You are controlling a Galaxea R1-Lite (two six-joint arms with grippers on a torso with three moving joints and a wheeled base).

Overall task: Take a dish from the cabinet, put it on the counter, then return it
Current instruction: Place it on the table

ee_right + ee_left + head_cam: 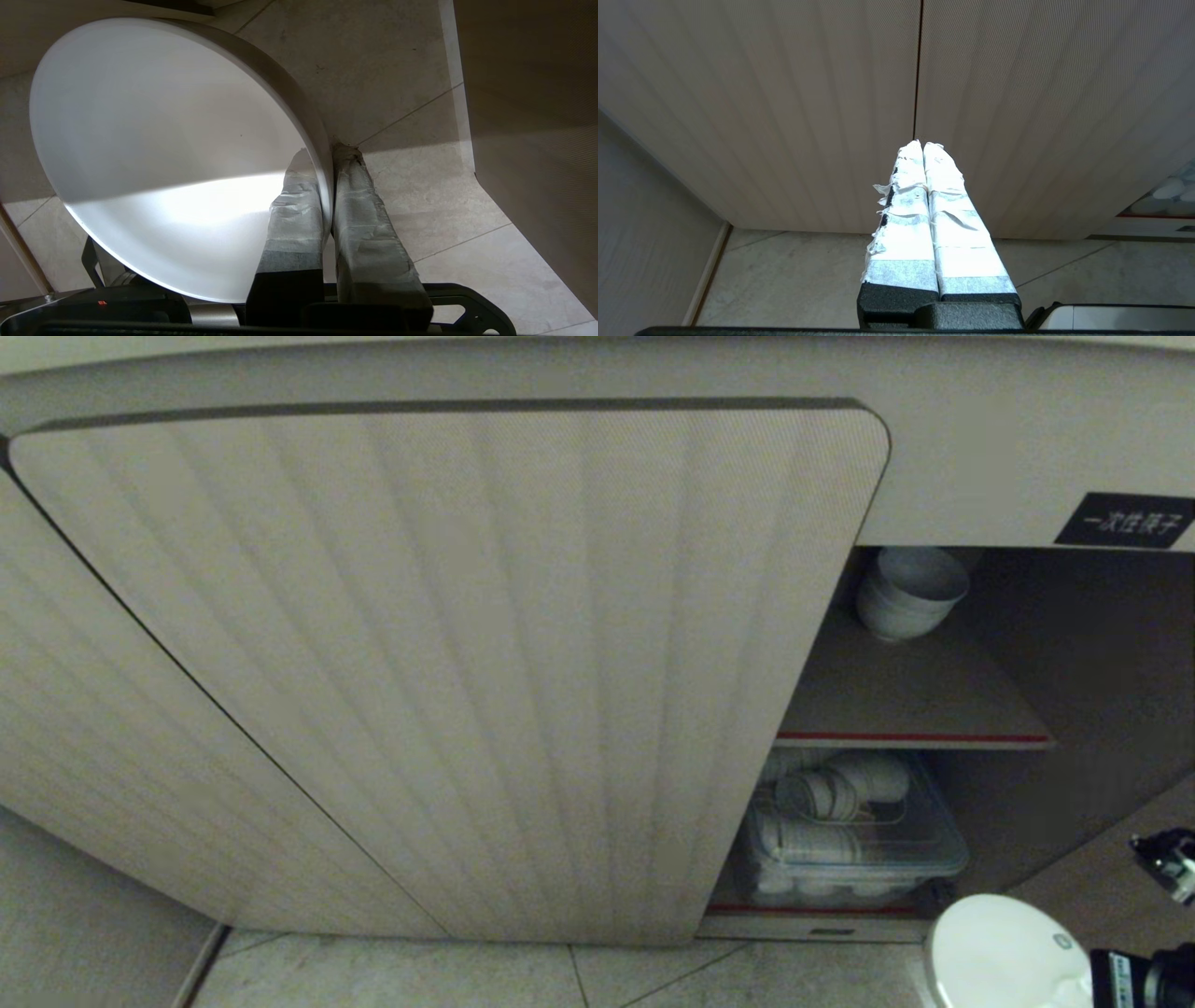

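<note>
Dish point(154, 154) sits pinched by its rim in the right gripper point(327, 154); the cabinet point(934, 709) opening lies at twelve o'clock, above it in the head view.

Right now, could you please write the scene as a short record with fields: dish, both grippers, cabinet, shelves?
dish: white dish, held low over the tiled floor, outside the cabinet
right gripper: right gripper shut on the dish rim, one finger inside, one outside
left gripper: left gripper shut, empty, facing the closed ribbed doors
cabinet: cabinet with its right side open
upper shelf: stacked white bowls
lower shelf: clear bin holding white dishes
</note>
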